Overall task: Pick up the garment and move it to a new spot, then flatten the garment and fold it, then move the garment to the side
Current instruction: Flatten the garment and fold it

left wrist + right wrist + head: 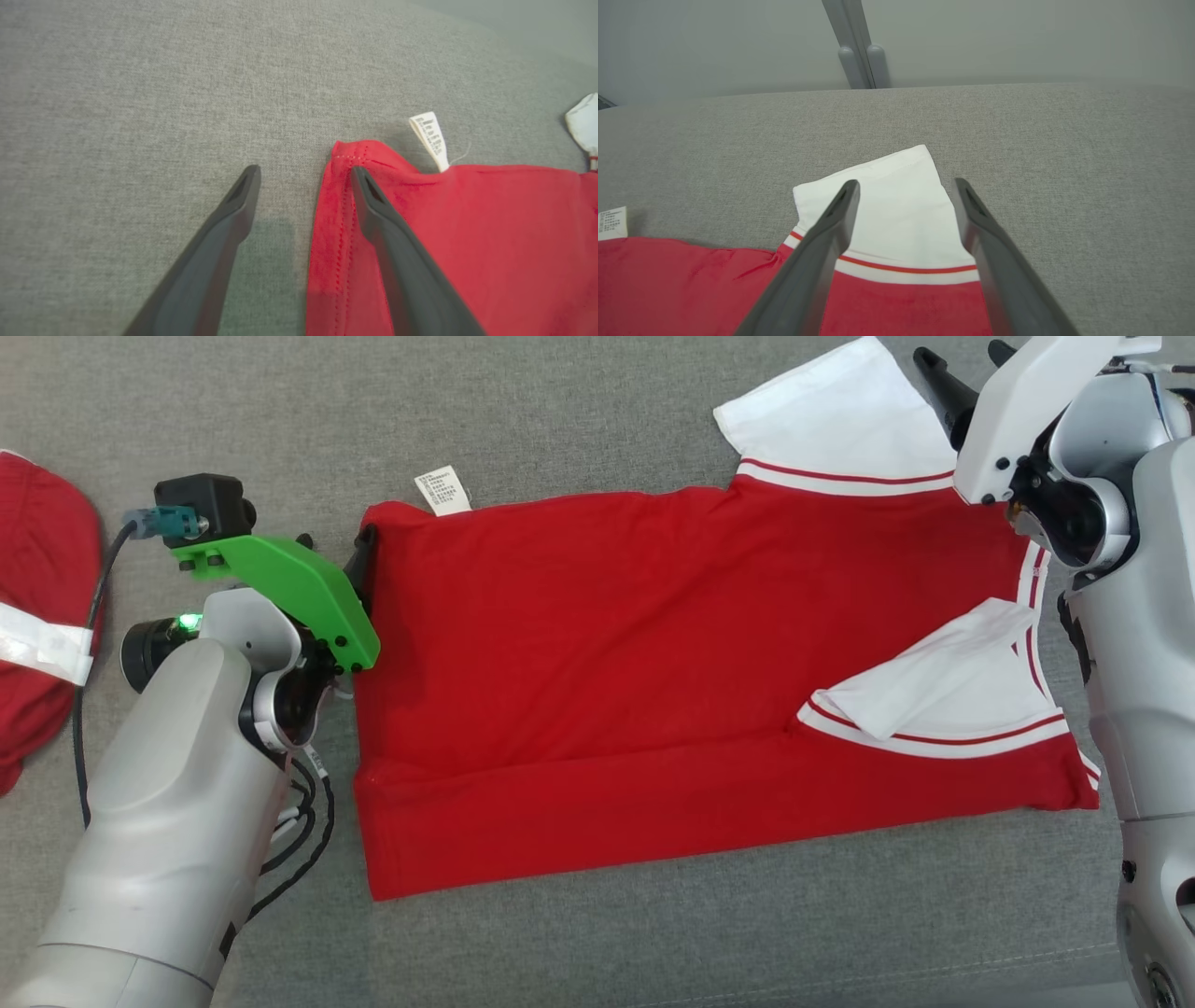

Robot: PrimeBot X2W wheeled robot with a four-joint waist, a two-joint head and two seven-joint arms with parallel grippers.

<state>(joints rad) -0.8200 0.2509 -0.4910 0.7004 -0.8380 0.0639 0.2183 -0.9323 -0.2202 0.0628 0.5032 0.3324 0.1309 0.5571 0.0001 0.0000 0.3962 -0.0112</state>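
Plainly, left claw (304, 171) gapes wide astride a corner of the garment (653, 663); right claw (906, 183), likewise, over its white sleeve (901, 214).

Head view steeply down over the whole garment (653, 663); both wrist views low, close, along its far edge.

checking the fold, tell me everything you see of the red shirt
The red shirt, soft knit by its look, lies flat on the grey surface, near edge folded over in a band. Its far sleeve lies spread, its near sleeve folded onto the body; both white with red-striped trim. A white label sticks out at the far left corner, where the open left gripper straddles the hem.
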